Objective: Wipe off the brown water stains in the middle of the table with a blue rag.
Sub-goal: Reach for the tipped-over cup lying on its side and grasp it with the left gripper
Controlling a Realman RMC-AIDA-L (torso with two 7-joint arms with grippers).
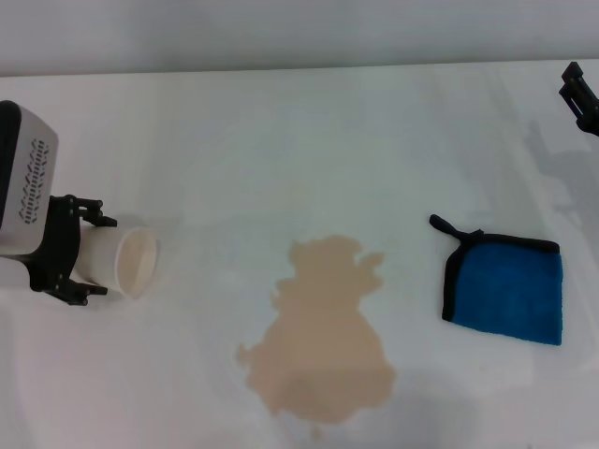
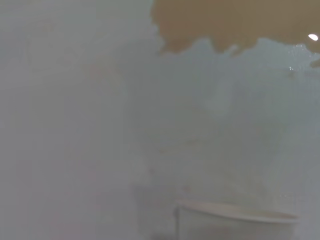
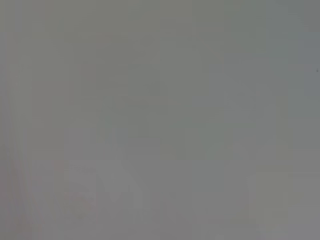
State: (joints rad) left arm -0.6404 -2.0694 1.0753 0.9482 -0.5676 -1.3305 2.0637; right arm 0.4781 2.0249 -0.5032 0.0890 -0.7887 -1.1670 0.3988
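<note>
The brown water stains (image 1: 323, 332) form a lobed tan puddle in the middle of the white table (image 1: 281, 140); their edge also shows in the left wrist view as the stains (image 2: 235, 22). The blue rag (image 1: 508, 290), square with black edging and a loop at one corner, lies flat to the right of the puddle, untouched. My left gripper (image 1: 89, 262) at the far left is shut on a cream paper cup (image 1: 122, 262) lying on its side, mouth towards the puddle; the cup's rim (image 2: 235, 215) shows in the left wrist view. My right gripper (image 1: 580, 98) sits at the far right edge, well behind the rag.
Bare white tabletop lies between the cup and the puddle and all along the back. The right wrist view shows only a plain grey surface.
</note>
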